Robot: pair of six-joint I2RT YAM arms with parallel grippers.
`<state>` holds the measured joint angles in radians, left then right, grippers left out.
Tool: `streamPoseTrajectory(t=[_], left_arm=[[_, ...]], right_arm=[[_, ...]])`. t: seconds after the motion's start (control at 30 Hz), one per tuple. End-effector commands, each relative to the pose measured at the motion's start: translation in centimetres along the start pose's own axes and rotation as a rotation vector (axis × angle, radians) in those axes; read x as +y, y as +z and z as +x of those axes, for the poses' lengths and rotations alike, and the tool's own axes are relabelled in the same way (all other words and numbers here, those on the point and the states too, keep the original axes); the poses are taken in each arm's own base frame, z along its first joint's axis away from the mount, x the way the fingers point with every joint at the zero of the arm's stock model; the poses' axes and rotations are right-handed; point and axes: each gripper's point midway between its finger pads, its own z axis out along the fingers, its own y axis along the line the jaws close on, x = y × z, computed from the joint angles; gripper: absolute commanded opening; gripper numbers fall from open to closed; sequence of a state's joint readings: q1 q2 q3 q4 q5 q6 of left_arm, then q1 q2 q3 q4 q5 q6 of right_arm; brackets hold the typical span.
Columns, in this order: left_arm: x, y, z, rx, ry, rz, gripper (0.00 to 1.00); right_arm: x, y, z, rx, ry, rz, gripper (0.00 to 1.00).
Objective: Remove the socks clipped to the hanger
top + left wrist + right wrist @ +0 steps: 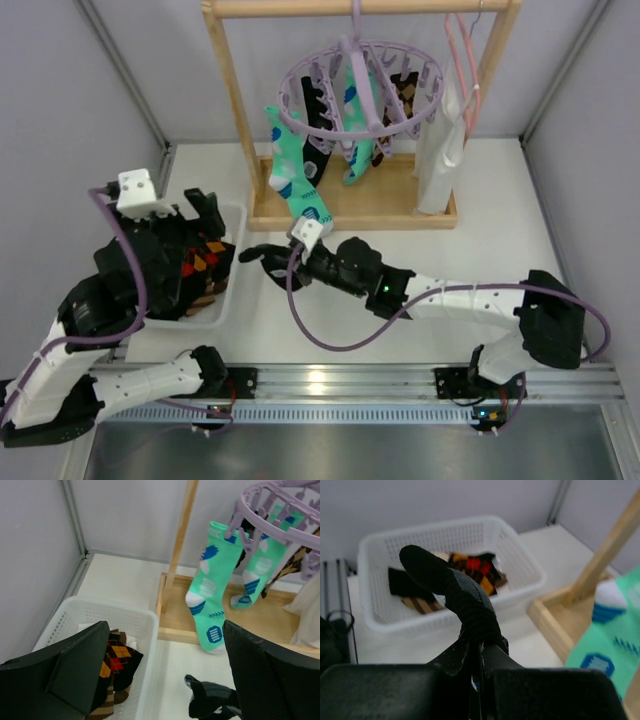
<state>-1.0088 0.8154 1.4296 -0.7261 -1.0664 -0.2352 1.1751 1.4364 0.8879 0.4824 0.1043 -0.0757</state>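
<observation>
Left arm was folded up over the white basket (pixel 100 612) by the left edge of the table (pixel 500 200). Its elbow was tucked back toward the near edge and its wrist was nearly level. The left claw (pixel 164 627) hung above the basket with its fingers spread wide apart and nothing between them. Right under it the argyle socks (pixel 117 660), orange, red and brown, lay in a heap inside the basket.

Right arm was doing the opposite. It was stretched long and low from its base by the near right corner, with the forearm running leftward over the table. The right claw (pixel 479 652) was pinched tight on a black sock (pixel 455 590), which curled up out of the fingertips. From above, that sock sat just beside the basket's right wall, not inside it.

The lilac hanger (pixel 360 85) hung by its hook from the top bar of the wooden rack (pixel 232 100) at the middle of the far edge. A mint-green sock (pixel 290 170) clipped on the ring's left side dangled down to the rack's base. A second mint-green one, a dark one and a brown patterned one were clipped further round. A white garment (pixel 440 150) hung at the rack's right end under a pink hanger (pixel 460 60).
</observation>
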Motion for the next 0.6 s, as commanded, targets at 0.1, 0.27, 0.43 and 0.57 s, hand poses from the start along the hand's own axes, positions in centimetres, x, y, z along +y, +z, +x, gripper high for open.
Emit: streamPoseTrajectory(t=[0.1, 0.27, 0.43, 0.57], left_arm=[[4.5, -1.2, 0.7, -0.034, -0.011, -0.106, 0.98], [6.3, -1.7, 0.9, -0.057, -0.054, -0.160, 0.98], [8.6, -2.7, 0.8, -0.084, -0.110, -0.188, 0.98], [9.1, -2.9, 1.0, -0.088, -0.107, -0.198, 0.98]], right_arm=[[3.7, 7.9, -6.1, -0.093, -0.072, -0.218, 0.00], [5.3, 16.1, -6.1, -0.065, -0.106, -0.286, 0.00], [4.2, 22.1, -4.1, -0.045, -0.043, -0.309, 0.10], [2.6, 21.3, -4.3, -0.057, -0.009, -0.266, 0.55]])
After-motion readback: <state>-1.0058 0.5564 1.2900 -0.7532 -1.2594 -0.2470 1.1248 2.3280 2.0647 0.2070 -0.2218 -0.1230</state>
